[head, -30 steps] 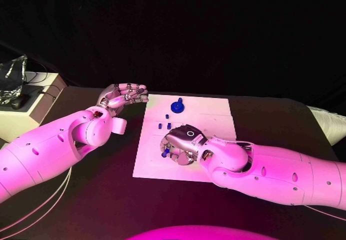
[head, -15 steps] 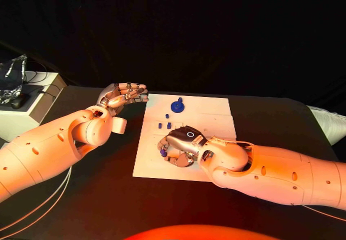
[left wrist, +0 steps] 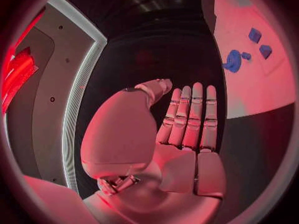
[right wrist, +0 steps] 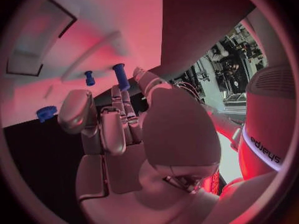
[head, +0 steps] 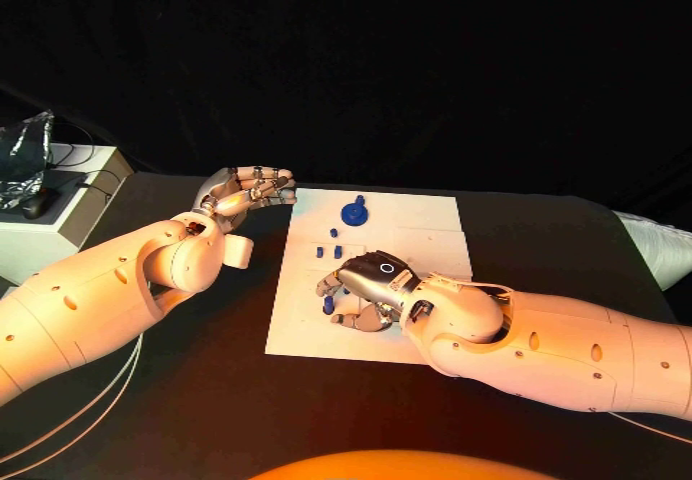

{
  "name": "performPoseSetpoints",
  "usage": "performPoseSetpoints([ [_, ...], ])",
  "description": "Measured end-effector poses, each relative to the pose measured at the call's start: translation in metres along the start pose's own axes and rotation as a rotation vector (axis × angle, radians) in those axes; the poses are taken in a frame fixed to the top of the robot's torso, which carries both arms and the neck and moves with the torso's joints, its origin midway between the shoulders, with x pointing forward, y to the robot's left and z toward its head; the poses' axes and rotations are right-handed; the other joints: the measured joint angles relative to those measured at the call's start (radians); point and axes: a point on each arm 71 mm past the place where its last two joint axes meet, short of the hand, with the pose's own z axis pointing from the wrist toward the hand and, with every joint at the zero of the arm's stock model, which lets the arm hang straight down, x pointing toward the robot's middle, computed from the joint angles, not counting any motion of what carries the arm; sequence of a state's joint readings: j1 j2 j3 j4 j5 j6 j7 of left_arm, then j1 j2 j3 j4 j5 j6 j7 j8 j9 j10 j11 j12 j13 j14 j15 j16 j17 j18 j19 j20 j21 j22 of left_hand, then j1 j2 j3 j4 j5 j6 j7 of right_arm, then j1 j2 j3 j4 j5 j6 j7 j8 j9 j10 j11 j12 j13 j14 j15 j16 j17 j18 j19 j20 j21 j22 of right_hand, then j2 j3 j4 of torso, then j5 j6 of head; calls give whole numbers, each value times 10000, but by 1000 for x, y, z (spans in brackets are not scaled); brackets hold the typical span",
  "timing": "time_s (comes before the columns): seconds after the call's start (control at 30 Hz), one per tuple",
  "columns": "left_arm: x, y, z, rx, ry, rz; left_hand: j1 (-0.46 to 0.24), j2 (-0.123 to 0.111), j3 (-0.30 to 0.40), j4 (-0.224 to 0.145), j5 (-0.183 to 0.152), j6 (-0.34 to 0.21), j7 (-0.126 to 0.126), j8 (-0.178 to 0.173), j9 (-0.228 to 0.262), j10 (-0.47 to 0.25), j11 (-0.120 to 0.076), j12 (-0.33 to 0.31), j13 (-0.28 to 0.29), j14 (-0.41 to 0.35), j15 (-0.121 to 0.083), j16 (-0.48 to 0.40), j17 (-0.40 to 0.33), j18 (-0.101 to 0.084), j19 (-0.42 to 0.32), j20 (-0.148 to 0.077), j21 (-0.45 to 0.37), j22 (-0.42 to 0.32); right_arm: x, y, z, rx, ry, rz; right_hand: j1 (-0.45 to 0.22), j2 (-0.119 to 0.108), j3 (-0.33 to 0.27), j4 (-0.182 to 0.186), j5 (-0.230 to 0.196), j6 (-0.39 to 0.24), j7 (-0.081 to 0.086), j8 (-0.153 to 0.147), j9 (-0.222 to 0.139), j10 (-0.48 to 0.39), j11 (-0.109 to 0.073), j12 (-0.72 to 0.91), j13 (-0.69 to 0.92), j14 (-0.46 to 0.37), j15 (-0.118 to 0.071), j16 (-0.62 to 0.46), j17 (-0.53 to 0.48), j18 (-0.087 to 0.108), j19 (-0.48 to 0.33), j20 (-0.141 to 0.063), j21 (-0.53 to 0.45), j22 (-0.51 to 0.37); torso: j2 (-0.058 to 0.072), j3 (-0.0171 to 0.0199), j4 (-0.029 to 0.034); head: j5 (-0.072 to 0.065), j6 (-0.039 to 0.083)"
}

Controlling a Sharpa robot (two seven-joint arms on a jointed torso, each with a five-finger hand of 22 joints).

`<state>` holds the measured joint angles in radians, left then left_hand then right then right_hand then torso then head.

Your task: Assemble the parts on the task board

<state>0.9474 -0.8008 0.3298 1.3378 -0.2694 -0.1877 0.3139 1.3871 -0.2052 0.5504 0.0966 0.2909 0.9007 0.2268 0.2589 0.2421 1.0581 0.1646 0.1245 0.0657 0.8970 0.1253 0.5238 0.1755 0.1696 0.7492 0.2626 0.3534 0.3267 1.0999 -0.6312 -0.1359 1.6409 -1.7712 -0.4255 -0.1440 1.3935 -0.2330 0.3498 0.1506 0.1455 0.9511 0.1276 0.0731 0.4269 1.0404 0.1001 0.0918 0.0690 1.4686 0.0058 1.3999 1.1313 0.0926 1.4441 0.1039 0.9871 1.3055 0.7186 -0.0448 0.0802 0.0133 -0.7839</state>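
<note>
A: Start with the biggest thing. What are you looking at?

B: You have a black, matte table [head: 548, 240] with the white task board [head: 418, 235] lying flat in its middle, a smooth rectangular plate. At the table's far left corner stands a pale boxy cabinet [head: 51, 215] with a dark mouse-like object and a crinkled clear bag on top.

A: And the arms?

B: Both are glossy white shells ending in silver metal hands. Your left hand [head: 248, 190] hovers just off the board's far left corner, fingers held out nearly straight and grasping nothing. In the left wrist view the same left hand [left wrist: 181, 129] shows its fingers lying side by side over the dark table.

A: The right one?

B: Your right hand [head: 361, 290] sits low over the board's near left part and hides what lies under it. Its fingers [right wrist: 118, 114] curl inward; a blue cylinder peg [right wrist: 121, 76] rises at their tips, but you cannot tell whether it is gripped.

A: Other parts?

B: A round blue gear-like disc [head: 355, 212] lies near the board's far edge, with small blue blocks [head: 335, 234] just nearer. A small spool-shaped piece [right wrist: 89, 77] stands beside the peg.
</note>
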Motion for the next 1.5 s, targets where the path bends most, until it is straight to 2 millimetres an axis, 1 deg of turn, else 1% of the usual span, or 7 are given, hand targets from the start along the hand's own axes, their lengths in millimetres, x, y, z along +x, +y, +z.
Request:
performPoseSetpoints([
  [0.63,0,0,0,-22,5,-2,0,0,0,0,0,0,0,0,2,0,0,0,0,0,0,1,8,1,66,1,0,-10,-11,-8,-14,285,-781,331,436,228,-321,223,93,-23,34,0,-134,-55,-28,414,3,-36,36,-98,-179,0,2,1,21,-1,-2,-2,-5,-38,67],
  [0.83,-1,0,0,-30,0,7,0,0,0,0,0,0,0,0,-7,0,0,0,0,0,0,1,21,0,65,1,0,-10,-30,-28,-31,1027,-1119,1028,557,103,418,547,443,485,316,155,-200,1279,-132,920,73,-34,24,-98,-36,0,93,-81,373,26,-12,-5,-11,-101,120],
  [1.03,-3,0,-1,-28,-18,34,79,79,0,0,0,201,-200,166,4,221,-76,0,24,0,0,-73,86,0,111,-27,-79,-58,-63,-69,-57,2638,-1344,2183,295,-123,788,821,544,910,29,389,-158,2805,-434,1573,664,-19,-348,255,620,-1,224,-291,1148,26,-22,-4,-60,-215,190],
  [1.17,-5,0,-2,-15,-9,43,79,79,0,0,0,234,-233,173,13,253,-108,0,25,0,0,-73,97,1,139,2,-79,-68,-79,-98,-79,3989,-1142,3046,-339,17,303,1135,611,955,-212,763,42,4005,-775,7070,6933,-22,-601,495,1074,-182,222,-542,1992,26,-44,-5,-105,-296,228],
  [1.23,-5,0,-3,-23,-1,45,79,79,-28,28,0,233,-233,178,13,253,-108,0,24,0,0,-110,108,1,139,2,-88,-70,-81,-110,-90,4738,-785,3528,-1243,325,-65,1307,1425,995,-289,1125,333,4227,-828,11210,11327,-22,-601,950,1671,-246,222,-543,2802,25,-60,2,-128,-360,237],
  [1.3,-6,2,-5,-51,17,36,79,79,-56,56,0,234,-233,215,13,253,-108,0,24,0,0,-110,121,1,139,1,-117,-77,-80,-116,-99,5354,-365,3887,-2023,539,-562,1377,2114,942,-342,1514,780,4257,-840,13861,12229,-36,-615,1248,1758,-397,223,-543,3329,25,-78,8,-155,-436,240],
  [1.5,-4,9,-11,-196,187,-70,79,79,-83,83,0,234,-233,215,13,253,-108,0,24,0,0,-147,144,0,139,2,-155,-108,-70,-127,-120,7250,1232,4564,-2681,671,-1187,1416,2532,711,-424,2094,1629,4286,-907,14708,12392,-38,-615,1442,1772,-397,223,-542,3665,25,-140,27,-214,-645,241],
])
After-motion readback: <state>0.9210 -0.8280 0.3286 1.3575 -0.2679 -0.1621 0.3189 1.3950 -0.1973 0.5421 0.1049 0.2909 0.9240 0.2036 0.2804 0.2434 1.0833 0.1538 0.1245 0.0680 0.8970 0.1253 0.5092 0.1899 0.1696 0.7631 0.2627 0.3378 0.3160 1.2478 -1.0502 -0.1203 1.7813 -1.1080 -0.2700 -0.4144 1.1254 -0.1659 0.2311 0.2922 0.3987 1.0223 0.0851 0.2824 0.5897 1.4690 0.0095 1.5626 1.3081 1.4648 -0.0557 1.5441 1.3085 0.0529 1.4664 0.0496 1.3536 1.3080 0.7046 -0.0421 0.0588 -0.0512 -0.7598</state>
